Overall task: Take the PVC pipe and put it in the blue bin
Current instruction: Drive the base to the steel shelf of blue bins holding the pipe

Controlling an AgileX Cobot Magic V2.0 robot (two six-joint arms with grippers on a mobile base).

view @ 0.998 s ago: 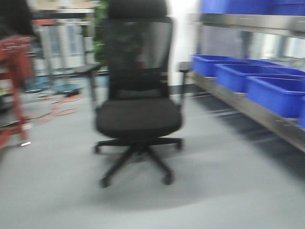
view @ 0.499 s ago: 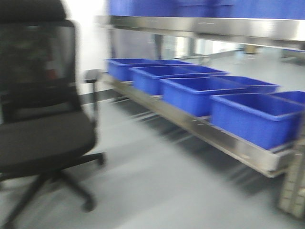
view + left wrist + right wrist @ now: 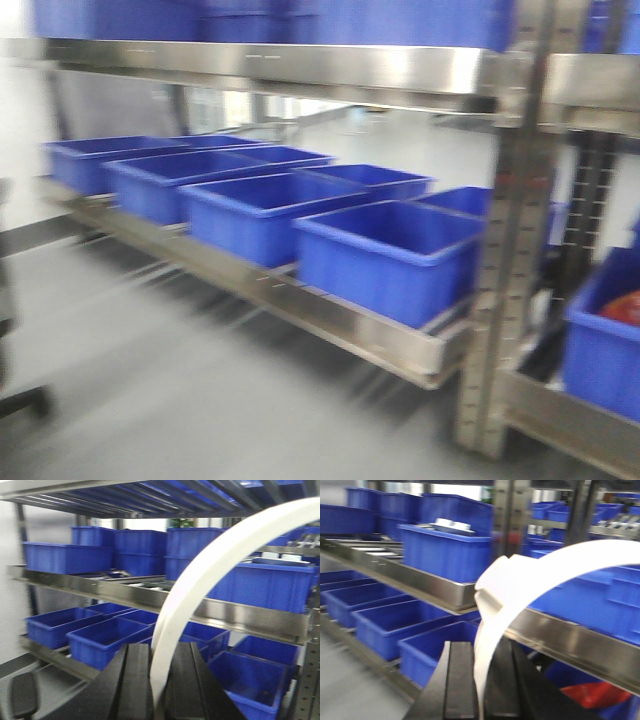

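Between the black fingers of the left tool point(image 3: 160, 652) sat the PVC pipe point(image 3: 210, 565), a white curved strip clenched at its lower end and sweeping up and to the right until it ran out of the left wrist view. Beyond it stood a steel rack point(image 3: 150, 597) stacked with blue bins point(image 3: 100, 640) on several levels, and the pipe hung in front of them, inside none. The right tool point(image 3: 479, 650) was clenched the same way on a second PVC pipe point(image 3: 560, 562), which rose from the fingers, thickened into a broader lump at the bend, then arced off to the right, likewise held out in front of the rack. On that side a white object point(image 3: 452, 526) lay on top of one bin on the middle level. From the front everything looked smeared, but I could make out a row of bins standing side by side along the low steel shelf point(image 3: 330, 312), the nearest bin point(image 3: 385, 260) just left of a perforated upright post point(image 3: 510, 280). Right of the post, another bin point(image 3: 600, 365) held something red point(image 3: 622, 308).
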